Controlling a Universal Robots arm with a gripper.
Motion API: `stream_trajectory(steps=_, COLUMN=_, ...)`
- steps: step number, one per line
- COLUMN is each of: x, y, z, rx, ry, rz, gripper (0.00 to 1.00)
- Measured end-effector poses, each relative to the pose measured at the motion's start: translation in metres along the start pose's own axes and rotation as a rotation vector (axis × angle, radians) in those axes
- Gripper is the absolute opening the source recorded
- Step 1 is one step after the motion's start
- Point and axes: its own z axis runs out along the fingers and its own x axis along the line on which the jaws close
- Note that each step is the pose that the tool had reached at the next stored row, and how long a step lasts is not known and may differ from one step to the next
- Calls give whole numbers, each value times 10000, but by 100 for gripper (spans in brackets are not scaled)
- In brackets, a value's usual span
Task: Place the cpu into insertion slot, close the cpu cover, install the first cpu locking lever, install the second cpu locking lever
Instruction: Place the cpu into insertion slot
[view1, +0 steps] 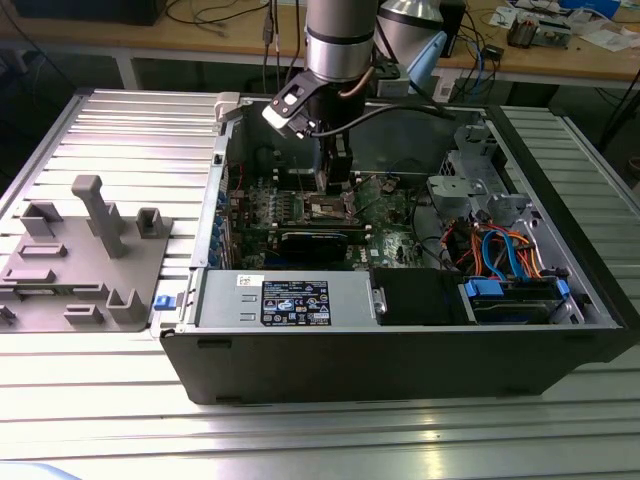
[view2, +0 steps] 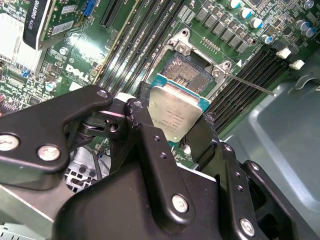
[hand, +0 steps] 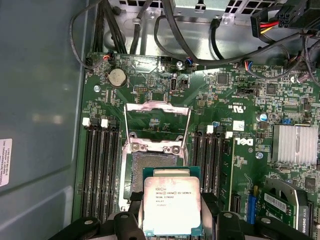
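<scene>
Two black fingers (hand: 129, 227) pinch the cpu (hand: 172, 206) by opposite edges in the first wrist view, so the gripper (hand: 172, 222) is clamped on it. It looks thin, light, stiff and slick-topped, and likely delicate underneath, so I judge the edges the right hold. Just beyond is the slot (hand: 152, 167), still bare, its cover (hand: 157, 105) raised. In the exterior view the gripper (view1: 334, 188) hangs at upper middle.

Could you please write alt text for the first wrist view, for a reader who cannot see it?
The gripper holds the cpu by two edges, partly covering the open insertion slot on the green motherboard; the cpu cover stands raised.
</scene>
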Motion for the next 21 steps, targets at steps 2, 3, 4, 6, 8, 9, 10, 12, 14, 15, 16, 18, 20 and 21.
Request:
stream_trajectory(steps=2, x=0, y=0, z=5, rx=1, ry=-1, rz=0, gripper=54)
stream_trajectory(steps=3, x=0, y=-1, z=8, rx=1, ry=-1, rz=0, gripper=54)
stream_trajectory(steps=4, x=0, y=-1, z=11, rx=0, ry=0, rz=0, gripper=54)
stream_trajectory(steps=6, x=0, y=-1, z=16, rx=0, ry=0, rz=0, gripper=54)
stream_trajectory(steps=8, x=0, y=-1, z=23, rx=-1, ry=1, rz=0, gripper=54)
stream_trajectory(steps=9, x=0, y=-1, z=26, rx=0, ry=0, rz=0, gripper=54)
stream_trajectory(steps=10, x=0, y=-1, z=31, rx=0, ry=0, rz=1, gripper=54)
stream_trajectory(steps=12, x=0, y=-4, z=55, rx=0, ry=-2, rz=32, gripper=54)
stream_trajectory(steps=14, x=1, y=-6, z=85, rx=1, ry=-6, rz=124, gripper=54)
stream_trajectory(steps=15, x=1, y=-7, z=88, rx=1, ry=-6, rz=124, gripper=54)
stream_trajectory(steps=16, x=1, y=-7, z=90, rx=1, ry=-6, rz=124, gripper=54)
stream_trajectory(steps=18, x=1, y=-7, z=96, rx=1, ry=-6, rz=124, gripper=54)
stream_trajectory(steps=20, x=1, y=-7, z=103, rx=1, ry=-6, rz=124, gripper=54)
stream_trajectory(steps=21, x=1, y=-7, z=106, rx=0, ry=-5, rz=124, gripper=54)
